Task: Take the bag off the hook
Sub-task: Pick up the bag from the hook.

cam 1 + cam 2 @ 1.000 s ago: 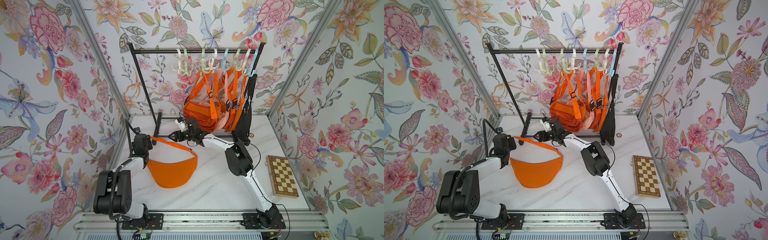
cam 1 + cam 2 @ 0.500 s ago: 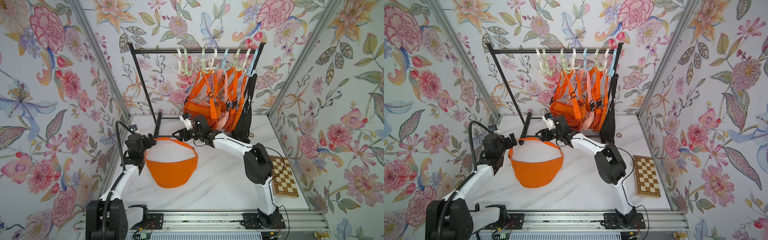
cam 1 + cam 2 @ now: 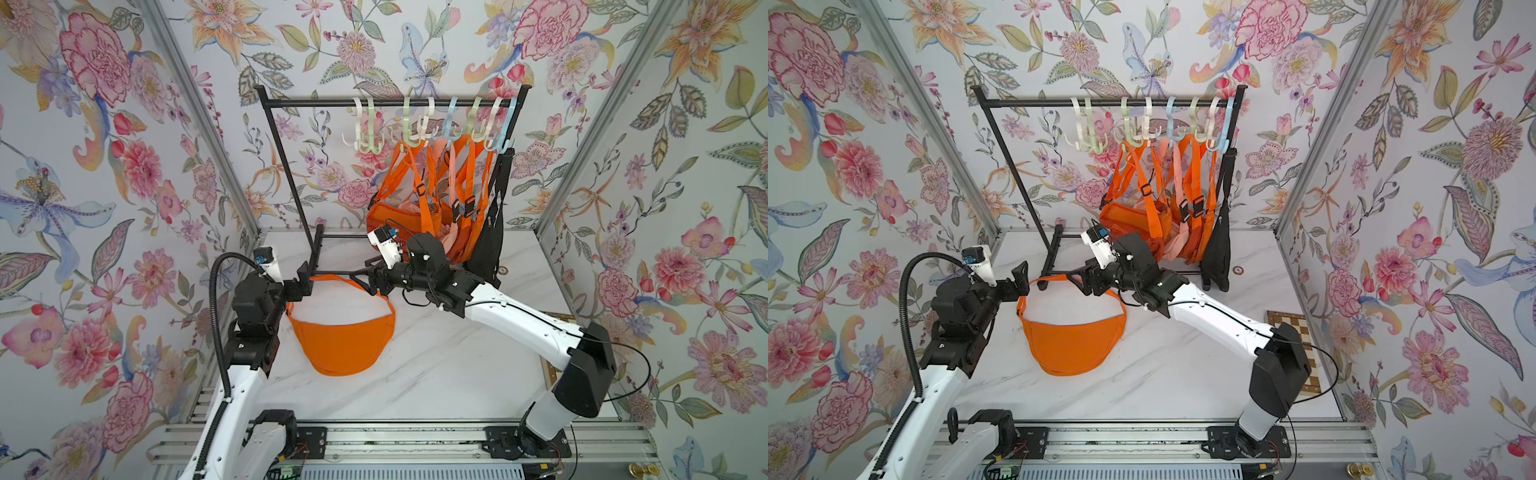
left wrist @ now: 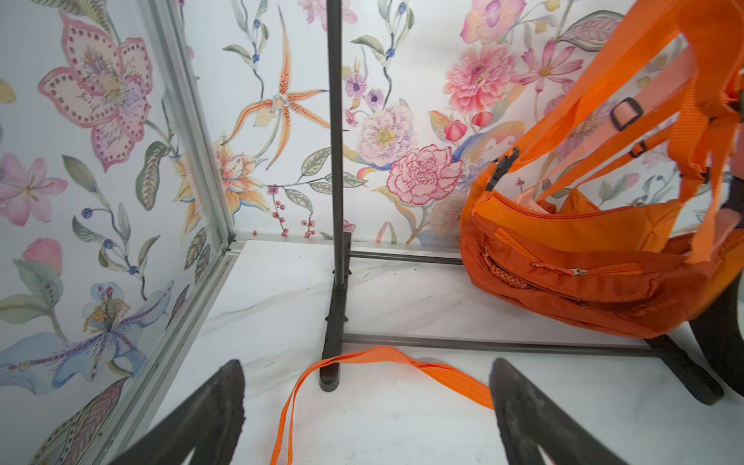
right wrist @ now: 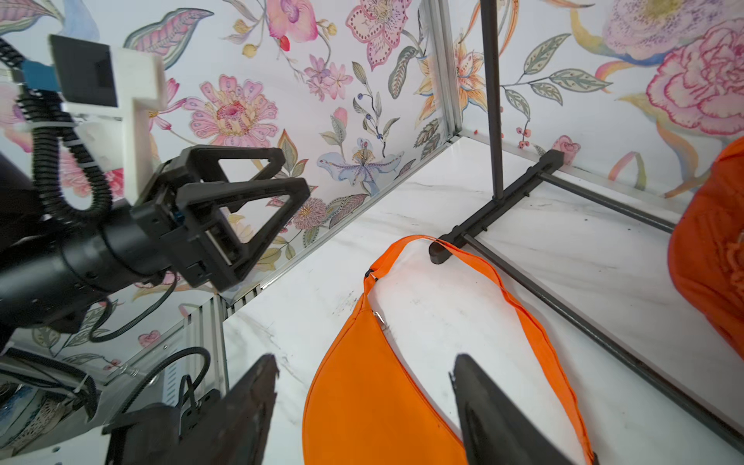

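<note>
The orange bag (image 3: 340, 345) (image 3: 1071, 345) lies flat on the marble table, off the hooks (image 3: 428, 124). Its strap (image 4: 378, 354) curves slack over the end of the rack's foot (image 5: 437, 253). My left gripper (image 3: 303, 282) (image 3: 1019, 280) (image 4: 367, 362) hovers open over the strap's left end, holding nothing. My right gripper (image 3: 368, 276) (image 3: 1077, 280) (image 5: 364, 358) is open too, above the bag (image 5: 370, 402) and the strap's right side. The left gripper (image 5: 273, 173) also shows in the right wrist view.
A black rack (image 3: 291, 174) stands at the back with pastel hooks along its bar. Several orange and pink bags (image 3: 419, 216) and a black one (image 3: 490, 241) hang at its right end. A chessboard (image 3: 1296, 332) lies at the table's right edge. Floral walls close in on three sides.
The strap lies slack on the table. My left gripper has opened wider. Both arms have lifted.
</note>
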`<state>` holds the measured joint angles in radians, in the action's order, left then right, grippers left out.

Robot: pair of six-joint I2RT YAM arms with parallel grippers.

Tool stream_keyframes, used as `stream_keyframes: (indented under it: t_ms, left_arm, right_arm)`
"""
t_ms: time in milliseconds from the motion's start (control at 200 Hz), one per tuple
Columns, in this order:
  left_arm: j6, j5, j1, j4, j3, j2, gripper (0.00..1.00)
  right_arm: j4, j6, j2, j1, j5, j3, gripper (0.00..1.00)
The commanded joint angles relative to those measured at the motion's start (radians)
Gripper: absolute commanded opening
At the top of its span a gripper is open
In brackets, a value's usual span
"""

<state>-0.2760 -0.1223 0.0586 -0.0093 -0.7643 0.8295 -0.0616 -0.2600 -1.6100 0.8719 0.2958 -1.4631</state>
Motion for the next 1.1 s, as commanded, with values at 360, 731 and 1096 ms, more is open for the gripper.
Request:
stream_keyframes:
  t_ms: [360,731,1096]
  left_arm:
    - [0.057,-0.061,0.242,0.260,-0.121,0.109,0.95]
    - [0.172,-0.161,0.259,0.548,-0.386,0.537,0.80]
    - [0.148,-0.213,0.259,0.825,-0.613,0.919,0.64]
  right_arm:
    - [-0.235,0.016,0.393,-0.108,-0.158,0.162,0.68]
    - [-0.294,0.046,0.275,-0.392,0.041,-0.040,0.36]
    - [-0.294,0.067,-0.004,-0.458,0.117,-0.324,0.46]
